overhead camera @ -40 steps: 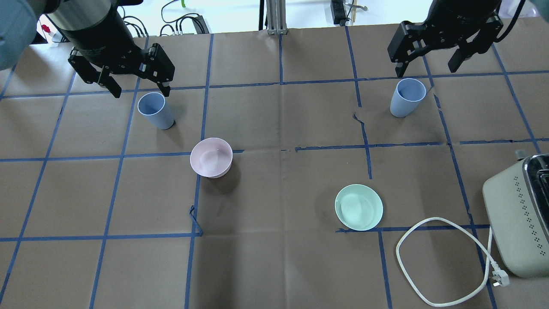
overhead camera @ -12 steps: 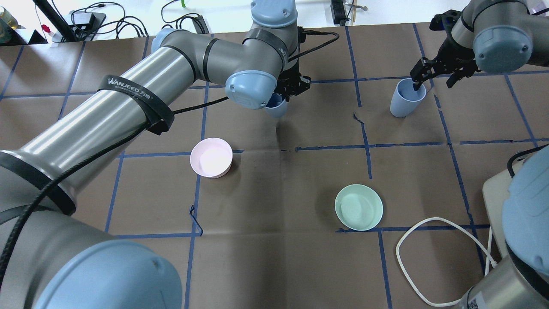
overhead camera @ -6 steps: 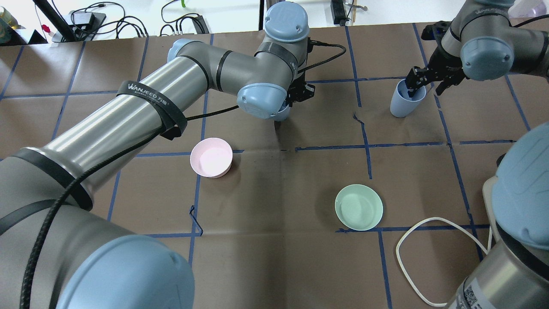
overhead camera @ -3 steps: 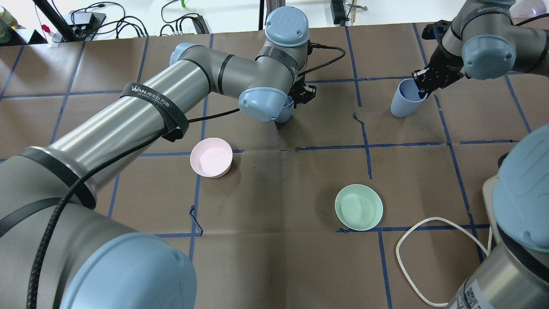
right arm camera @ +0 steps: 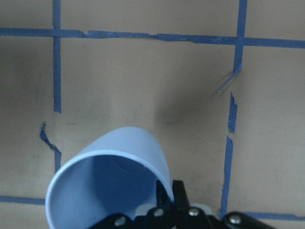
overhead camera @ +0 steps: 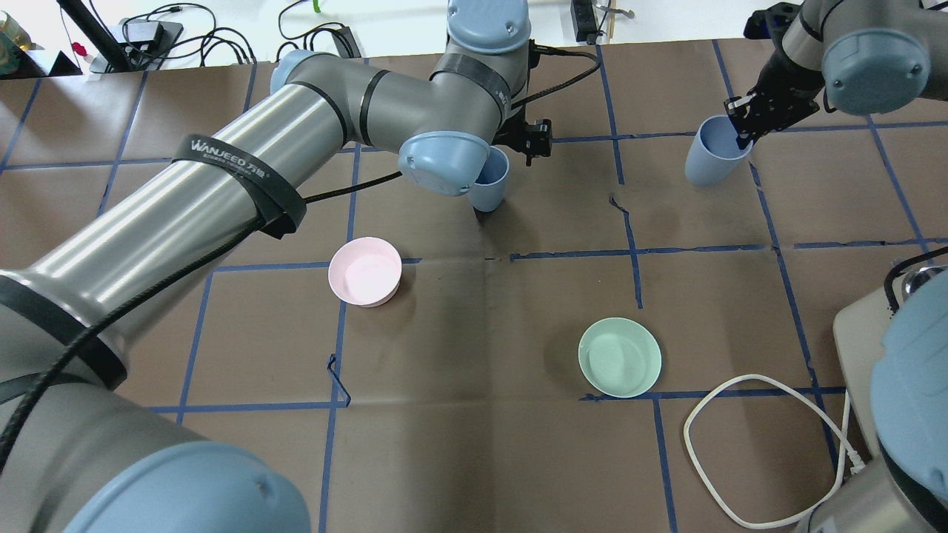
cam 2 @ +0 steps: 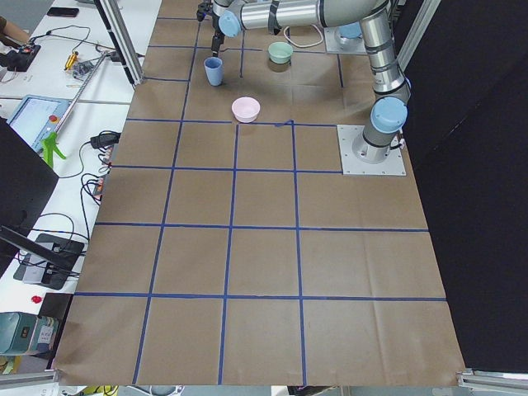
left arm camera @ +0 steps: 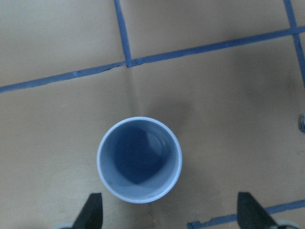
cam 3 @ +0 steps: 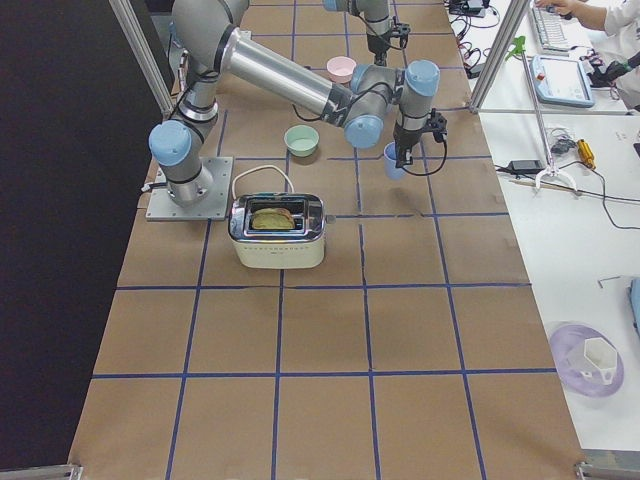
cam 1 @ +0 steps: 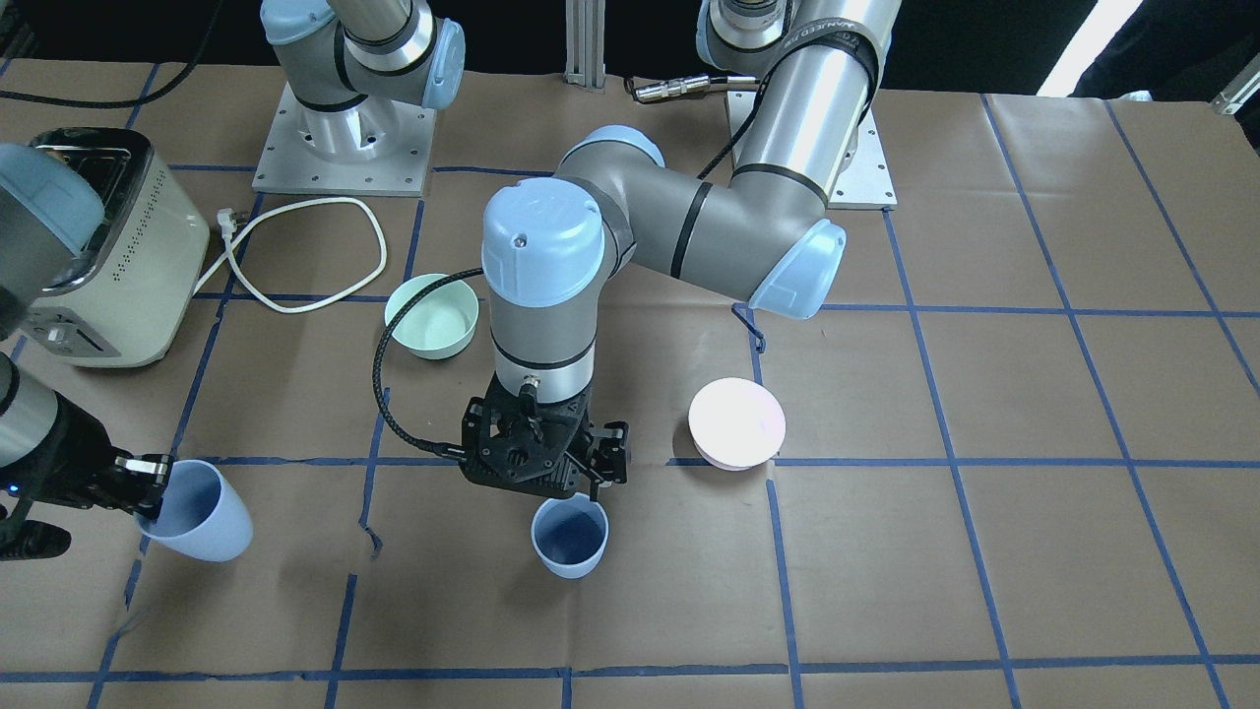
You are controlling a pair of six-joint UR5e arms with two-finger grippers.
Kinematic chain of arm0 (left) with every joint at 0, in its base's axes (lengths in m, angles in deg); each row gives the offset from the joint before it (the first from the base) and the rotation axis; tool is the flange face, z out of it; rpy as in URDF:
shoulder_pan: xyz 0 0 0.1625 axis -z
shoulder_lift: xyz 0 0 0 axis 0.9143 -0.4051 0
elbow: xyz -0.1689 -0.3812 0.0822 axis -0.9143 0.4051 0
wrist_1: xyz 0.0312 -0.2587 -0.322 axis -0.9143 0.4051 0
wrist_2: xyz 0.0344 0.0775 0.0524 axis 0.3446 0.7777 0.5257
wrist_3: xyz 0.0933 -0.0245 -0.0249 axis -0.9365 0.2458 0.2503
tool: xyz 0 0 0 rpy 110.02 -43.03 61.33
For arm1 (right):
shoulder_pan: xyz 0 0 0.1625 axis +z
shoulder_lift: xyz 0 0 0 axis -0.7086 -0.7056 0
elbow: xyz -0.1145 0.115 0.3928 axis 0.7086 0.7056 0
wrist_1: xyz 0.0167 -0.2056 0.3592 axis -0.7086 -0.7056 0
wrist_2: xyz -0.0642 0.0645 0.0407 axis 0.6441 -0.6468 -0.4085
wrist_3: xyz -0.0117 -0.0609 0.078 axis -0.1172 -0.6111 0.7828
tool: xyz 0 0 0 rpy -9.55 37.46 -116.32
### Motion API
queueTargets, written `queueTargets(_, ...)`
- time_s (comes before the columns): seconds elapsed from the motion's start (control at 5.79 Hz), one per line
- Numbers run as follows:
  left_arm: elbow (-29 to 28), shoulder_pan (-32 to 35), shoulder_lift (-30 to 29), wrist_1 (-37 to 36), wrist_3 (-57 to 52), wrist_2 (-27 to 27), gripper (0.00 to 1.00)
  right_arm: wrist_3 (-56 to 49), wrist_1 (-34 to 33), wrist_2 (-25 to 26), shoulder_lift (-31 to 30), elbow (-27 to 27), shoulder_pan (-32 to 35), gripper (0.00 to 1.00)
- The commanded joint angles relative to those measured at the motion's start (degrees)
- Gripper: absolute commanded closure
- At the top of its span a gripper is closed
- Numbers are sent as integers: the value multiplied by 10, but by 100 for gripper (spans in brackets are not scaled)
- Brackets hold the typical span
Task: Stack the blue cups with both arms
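Brown-paper tabletop [overhead camera: 474,459], blue tape grid.

Left arm [overhead camera: 148,215]: reaches across to mid-table, forearm long and low, elbow folded, wrist pointing straight down. Left gripper [cam 1: 536,471] hangs over the upright pale blue plastic cup [cam 1: 569,537] and is spread wide. Its wrist view shows both fingertips [left arm camera: 91,212] well apart, neither touching the cup. That cup stands free on the paper, near a tape junction.

Right arm [overhead camera: 874,63]: out at the far side on the right, wrist angled down. Right gripper [right arm camera: 167,194] is pinched narrow on the rim of the tilted pale blue plastic cup [cam 1: 202,527], one finger inside the wall, one outside. The mouth leans toward the wrist camera. Can't tell if its base touches the paper.

Readable text: "WANJEED" in white on the black strap [overhead camera: 237,166] round the left forearm; the characters after it are not legible.

Also on the tabletop: pale pink bowl [overhead camera: 365,272] and mint-green bowl [overhead camera: 619,357], both well apart from the cups. Cream toaster [cam 3: 277,232] with slices in its slots, white cable [overhead camera: 755,377] looped beside it.
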Motion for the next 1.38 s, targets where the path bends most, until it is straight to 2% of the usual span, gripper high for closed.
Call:
queueTargets(0.0, -2, -47, 92, 125, -61, -4, 1, 0, 155, 0, -51, 76, -1, 94)
queueTargets(0.17, -1, -70, 131, 176, -89, -12, 1, 11, 174, -1, -54, 92, 1, 94)
queueTargets(0.35, 2, -91, 175, 241, -110, -11, 1, 49, 170, 1, -53, 95, 29, 93)
queueTargets(0.52, 22, -123, 206, 277, -120, -12, 1, 108, 164, 5, -41, 119, 71, 93)
queueTargets(0.86, 81, -153, 260, 276, -126, -10, 1, 191, 172, 8, 7, 189, 135, 93)
queueTargets(1.21, 88, -176, 273, 278, -128, -8, 1, 285, 167, 5, 43, 222, 200, 93)
